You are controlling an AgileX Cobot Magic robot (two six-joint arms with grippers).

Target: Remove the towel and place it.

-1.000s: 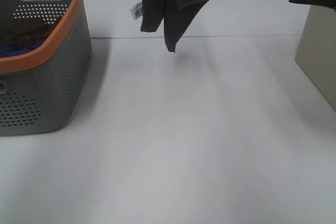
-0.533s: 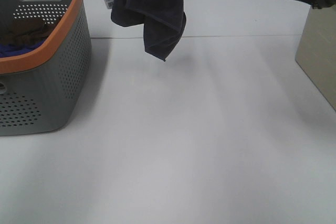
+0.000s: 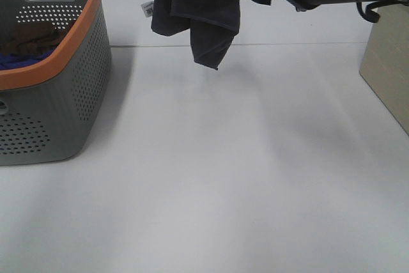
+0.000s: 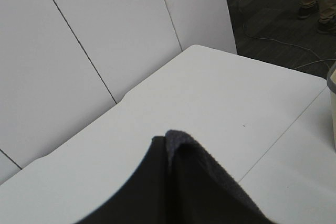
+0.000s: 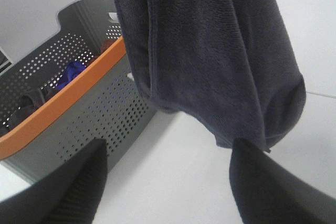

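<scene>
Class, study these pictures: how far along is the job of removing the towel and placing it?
Done: the towel is out of the basket, hanging above the table. In hand: it hangs from the left hand, out of frame above, and the open right hand faces its folds. Left: placing it; no part touches the table yet.

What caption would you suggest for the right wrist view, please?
Open right gripper faces the towel hanging above the table, near the gray basket.
</scene>
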